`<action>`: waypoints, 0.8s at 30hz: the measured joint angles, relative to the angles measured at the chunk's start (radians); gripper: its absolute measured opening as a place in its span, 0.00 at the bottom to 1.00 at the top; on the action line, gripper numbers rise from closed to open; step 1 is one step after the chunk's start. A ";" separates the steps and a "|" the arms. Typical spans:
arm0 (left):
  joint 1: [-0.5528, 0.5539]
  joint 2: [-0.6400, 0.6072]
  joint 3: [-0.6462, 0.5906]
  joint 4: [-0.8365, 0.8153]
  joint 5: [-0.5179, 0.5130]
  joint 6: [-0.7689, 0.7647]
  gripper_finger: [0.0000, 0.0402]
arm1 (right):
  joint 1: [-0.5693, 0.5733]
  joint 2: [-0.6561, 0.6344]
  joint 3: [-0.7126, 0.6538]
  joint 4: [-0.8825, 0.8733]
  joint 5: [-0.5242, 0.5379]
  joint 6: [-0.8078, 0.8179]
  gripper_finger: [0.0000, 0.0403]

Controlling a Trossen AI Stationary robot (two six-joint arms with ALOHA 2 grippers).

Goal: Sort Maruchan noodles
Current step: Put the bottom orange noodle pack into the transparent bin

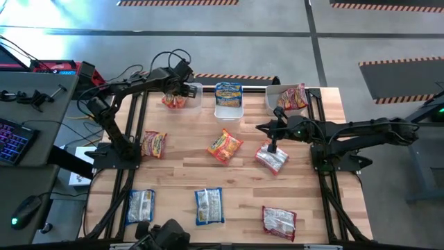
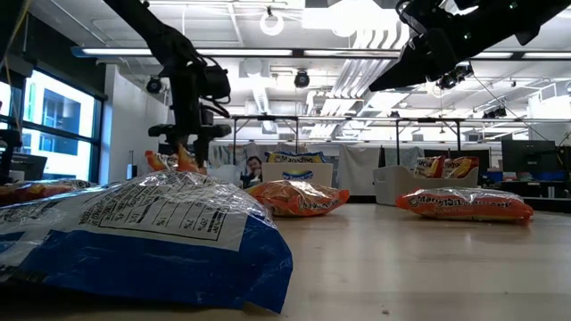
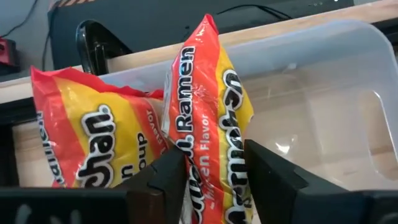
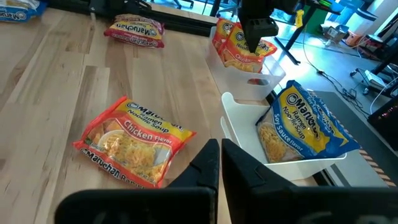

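L gripper (image 3: 214,180) sits over the left bin (image 1: 194,103) at the table's far edge, jaws part open with an orange Maruchan packet (image 3: 208,118) standing upright between the fingers (image 3: 163,180). Fingers look just beside the wrapper, not pinching hard, so prob still closing on it; can't tell if there's any grip yet. A 2nd orange packet (image 3: 87,137) already leans in the same bin.

R gripper (image 1: 272,146) is shut, empty, tip down over a pink/red-and-white packet (image 1: 272,159) on the table, right of centre; well above it, not touching.

Progress, judged: roughly a third done. Sorted: 2 orange in left bin, 1 blue-yellow Soy Sauce packet (image 1: 228,92) in the middle bin (image 1: 228,111), 2 red-orange packets (image 1: 293,97) in the right bin (image 1: 272,99).

Left on table: orange packet (image 1: 153,144) near L arm base, orange Chicken packet (image 1: 225,146) at centre, the one under R gripper, 2 blue-and-white packets (image 1: 141,205) (image 1: 208,206) at near edge, 1 pink/red-and-white (image 1: 279,222) near right
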 joint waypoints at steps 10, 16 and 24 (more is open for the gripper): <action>0.009 0.000 0.000 -0.012 0.092 -0.019 0.06 | 0.000 0.000 0.000 0.000 0.000 -0.004 0.00; 0.007 -0.034 0.000 -0.081 0.063 -0.133 0.04 | 0.000 0.000 0.000 0.000 -0.012 -0.005 0.00; 0.007 -0.071 -0.010 -0.138 0.005 -0.229 0.03 | 0.000 0.000 0.000 -0.008 -0.024 -0.008 0.00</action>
